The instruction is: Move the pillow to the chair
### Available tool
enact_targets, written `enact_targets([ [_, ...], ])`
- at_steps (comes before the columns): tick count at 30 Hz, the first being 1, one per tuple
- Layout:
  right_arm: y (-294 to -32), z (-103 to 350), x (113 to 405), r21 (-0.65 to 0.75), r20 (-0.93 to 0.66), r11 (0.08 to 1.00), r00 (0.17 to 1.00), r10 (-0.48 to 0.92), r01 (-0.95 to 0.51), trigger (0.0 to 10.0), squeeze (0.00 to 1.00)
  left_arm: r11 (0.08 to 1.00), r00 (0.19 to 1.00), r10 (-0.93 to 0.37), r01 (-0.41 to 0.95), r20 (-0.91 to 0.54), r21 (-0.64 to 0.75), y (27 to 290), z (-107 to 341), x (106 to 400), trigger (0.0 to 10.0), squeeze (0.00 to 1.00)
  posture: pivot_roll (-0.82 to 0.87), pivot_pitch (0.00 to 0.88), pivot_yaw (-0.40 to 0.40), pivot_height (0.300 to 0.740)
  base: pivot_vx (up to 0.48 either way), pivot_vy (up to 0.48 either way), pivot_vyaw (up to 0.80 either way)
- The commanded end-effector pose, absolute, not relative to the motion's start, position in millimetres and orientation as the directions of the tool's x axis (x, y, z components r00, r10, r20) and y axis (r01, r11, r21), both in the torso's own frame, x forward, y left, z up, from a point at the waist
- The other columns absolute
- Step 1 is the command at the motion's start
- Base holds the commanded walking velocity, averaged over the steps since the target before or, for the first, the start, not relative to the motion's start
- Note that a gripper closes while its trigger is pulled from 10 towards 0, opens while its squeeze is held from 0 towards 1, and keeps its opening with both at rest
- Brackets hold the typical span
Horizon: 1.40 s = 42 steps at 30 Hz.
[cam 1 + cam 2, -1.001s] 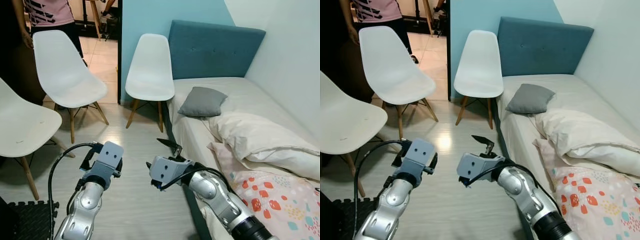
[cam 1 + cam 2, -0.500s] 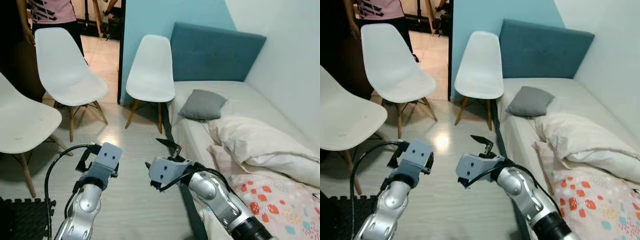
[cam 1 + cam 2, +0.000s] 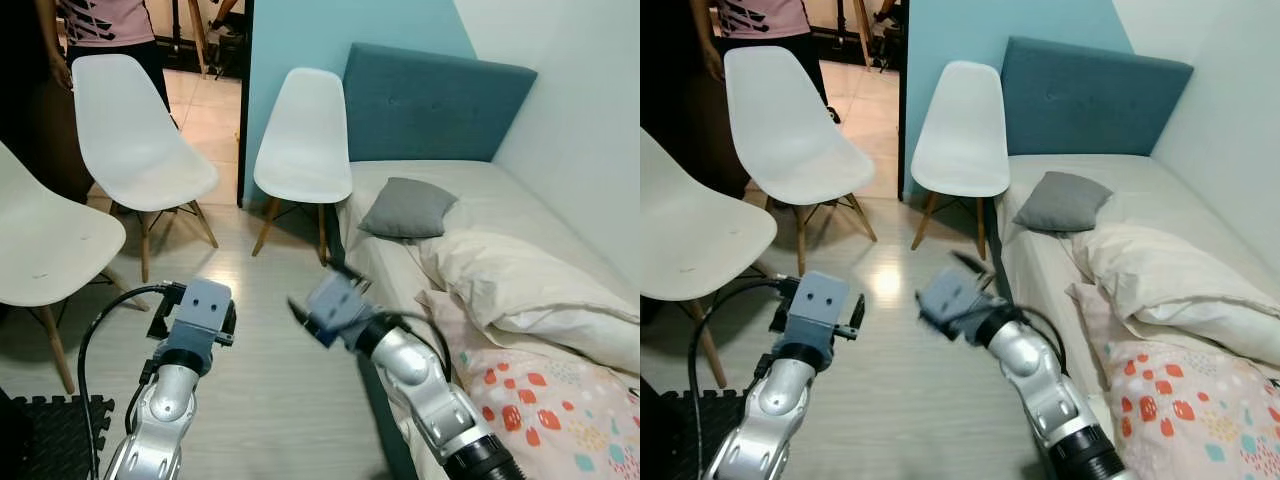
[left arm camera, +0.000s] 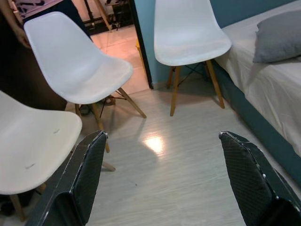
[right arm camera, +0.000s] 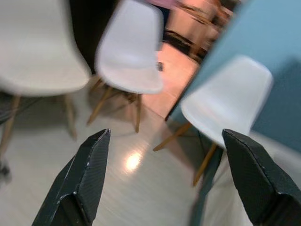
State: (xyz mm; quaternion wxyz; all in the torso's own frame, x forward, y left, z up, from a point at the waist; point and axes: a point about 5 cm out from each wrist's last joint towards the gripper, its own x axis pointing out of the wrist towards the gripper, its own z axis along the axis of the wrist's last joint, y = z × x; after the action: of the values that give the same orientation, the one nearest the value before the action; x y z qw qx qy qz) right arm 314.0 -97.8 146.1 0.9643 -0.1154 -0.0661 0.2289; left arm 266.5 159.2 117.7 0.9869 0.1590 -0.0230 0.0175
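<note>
Both the left claw [image 4: 160,179] and right claw [image 5: 164,176] hang apart over bare floor [image 3: 270,380] beside the bed edge [image 3: 350,270], pillow [image 3: 407,208] untouched.

Silver arms, grey wrist boxes, black cables.

matt grey cloth pillow [image 3: 406,208], smooth white plastic chair [image 3: 300,140], wooden legs.

The pillow [image 3: 406,208] is small, grey and square, with soft pointy corners. It lies flat on the bed [image 3: 480,190], near the blue headboard [image 3: 430,102] and close to the bed's edge. A puffy white blanket [image 3: 510,275] sits just beside it. The chair [image 3: 301,140] nearest the pillow is white with a round seat and wooden legs. It stands upright on the floor right next to the bed. Its seat has nothing on it.
</note>
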Motion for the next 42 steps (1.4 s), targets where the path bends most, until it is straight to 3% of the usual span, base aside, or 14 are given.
enact_targets([
  [1,-112.7,134.3,313.5,-0.133,0.015,0.911,0.918,0.396,-0.391,10.0,0.0,0.961,0.999,0.002,-0.014,0.045,0.277,155.1,116.4,263.1,10.0,0.0,0.1,0.0,-0.13,0.735,0.0,0.0,0.0],
  [5,-136.8,108.9,298.7,-0.018,-0.052,0.933,0.933,0.357,-0.358,10.0,0.0,0.965,0.998,-0.039,0.025,0.048,0.262,152.6,116.4,256.6,10.0,0.0,0.11,0.0,-0.126,0.735,0.0,0.0,0.0],
  [8,-141.1,101.8,284.3,0.007,-0.009,0.93,0.93,0.367,-0.367,10.0,0.0,0.974,0.998,-0.033,0.021,0.051,0.223,156.2,115.7,254.3,10.0,0.0,0.09,0.0,-0.117,0.735,0.0,0.0,0.0],
  [15,-143.1,110.1,293.8,0.083,0.024,0.933,0.937,0.349,-0.35,10.0,0.0,0.984,0.998,-0.027,0.017,0.058,0.175,162.0,117.1,259.8,10.0,0.0,0.1,0.0,-0.127,0.735,0.0,0.0,0.0],
  [21,-130.5,121.2,306.6,0.14,0.054,0.913,0.924,0.38,-0.383,10.0,0.0,0.987,0.998,-0.009,-0.001,0.066,0.162,177.3,119.7,265.8,10.0,0.0,0.08,0.0,-0.053,0.735,0.0,0.0,0.0],
  [26,-118.1,123.1,303.0,0.131,0.081,0.906,0.915,0.396,-0.404,10.0,0.0,0.982,0.998,-0.031,0.021,0.048,0.189,189.8,121.2,268.0,10.0,0.0,0.05,0.0,0.02,0.735,0.0,0.0,0.0],
  [27,-115.0,126.8,304.6,0.074,0.105,0.911,0.912,0.397,-0.405,10.0,0.0,0.982,0.998,-0.044,0.036,0.04,0.183,189.7,121.2,271.5,10.0,0.0,0.03,0.0,0.04,0.735,0.0,0.0,0.0],
  [34,-109.2,136.2,310.4,-0.021,0.127,0.917,0.909,0.397,-0.398,10.0,0.0,0.989,0.997,-0.045,0.036,0.061,0.144,187.0,124.6,275.2,10.0,0.0,0.05,0.0,0.018,0.735,0.0,0.0,0.0],
  [42,-108.5,138.6,312.1,-0.076,0.12,0.905,0.897,0.426,-0.419,10.0,0.0,0.996,0.997,-0.013,0.006,0.075,0.094,185.5,126.3,272.5,10.0,0.0,0.06,0.0,-0.018,0.735,0.33,0.0,0.0],
])
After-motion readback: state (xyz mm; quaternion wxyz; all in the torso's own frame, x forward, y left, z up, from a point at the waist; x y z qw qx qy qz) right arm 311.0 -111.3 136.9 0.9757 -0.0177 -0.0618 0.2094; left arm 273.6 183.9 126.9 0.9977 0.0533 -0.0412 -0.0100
